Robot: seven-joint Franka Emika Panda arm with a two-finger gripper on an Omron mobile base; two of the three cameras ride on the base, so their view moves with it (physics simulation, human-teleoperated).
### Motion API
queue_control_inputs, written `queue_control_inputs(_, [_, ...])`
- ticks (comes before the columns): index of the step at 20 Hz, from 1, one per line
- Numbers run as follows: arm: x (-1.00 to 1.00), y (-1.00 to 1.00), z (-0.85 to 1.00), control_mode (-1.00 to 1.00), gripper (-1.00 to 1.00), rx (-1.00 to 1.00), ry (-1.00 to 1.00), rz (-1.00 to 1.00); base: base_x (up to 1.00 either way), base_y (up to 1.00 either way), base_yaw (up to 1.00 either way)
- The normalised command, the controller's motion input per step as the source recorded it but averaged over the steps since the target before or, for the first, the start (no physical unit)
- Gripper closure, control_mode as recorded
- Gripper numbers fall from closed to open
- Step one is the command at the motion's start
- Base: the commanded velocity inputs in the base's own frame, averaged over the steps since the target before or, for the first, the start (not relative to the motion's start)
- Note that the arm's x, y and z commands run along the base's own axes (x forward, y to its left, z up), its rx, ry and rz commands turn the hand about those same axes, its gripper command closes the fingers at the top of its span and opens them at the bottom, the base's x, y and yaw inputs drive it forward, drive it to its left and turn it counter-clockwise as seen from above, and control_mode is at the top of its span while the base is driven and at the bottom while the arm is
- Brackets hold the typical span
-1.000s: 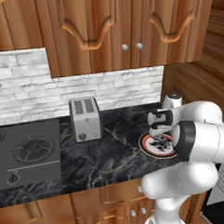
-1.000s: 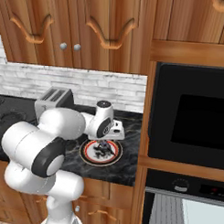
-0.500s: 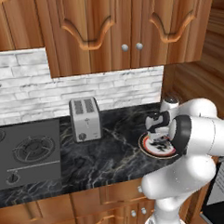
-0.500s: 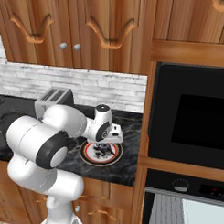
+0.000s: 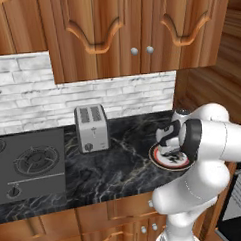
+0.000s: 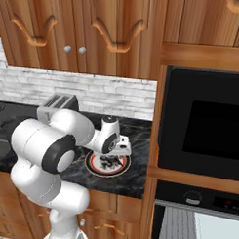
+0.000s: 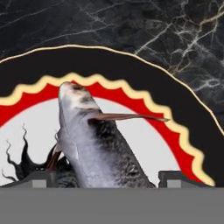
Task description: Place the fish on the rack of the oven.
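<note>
Left base view, left to right: stove at left edge, toaster left of centre, plate right of centre, gripper lowered over it. Hand view: fish seen mid-frame on the plate, between fingertips; grip cannot be judged. Oven fills right of right base view.

Even, diffuse rendered lighting, moderate brightness, no hard cast shadows, soft sheen on wooden cabinets, dark oven glass without glare, base views sharp edge to edge, hand view slightly soft and pixelated on the close fish
</note>
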Motion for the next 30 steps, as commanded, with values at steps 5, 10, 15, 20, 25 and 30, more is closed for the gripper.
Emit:
queue_control_inputs(5, [0.00,0.00,0.00,-1.00,1.00,0.00,0.00,0.00,0.00,0.00,0.00])
queue_control_inputs(10, [-0.16,0.00,0.26,-1.00,1.00,0.01,0.00,-0.05,0.00,0.00,0.00])
queue_control_inputs(15, [-0.45,0.04,0.68,-1.00,1.00,0.00,0.00,-0.13,0.00,0.00,0.00])
queue_control_inputs(20, [-0.63,0.08,0.78,-1.00,1.00,0.00,0.01,-0.13,0.00,0.00,0.00])
queue_control_inputs(25, [-0.95,0.00,0.65,-1.00,1.00,0.00,0.00,-0.19,0.00,0.00,0.00])
queue_control_inputs(30, [-1.00,0.00,0.33,-1.00,1.00,0.00,0.00,-0.23,0.00,0.00,0.00])
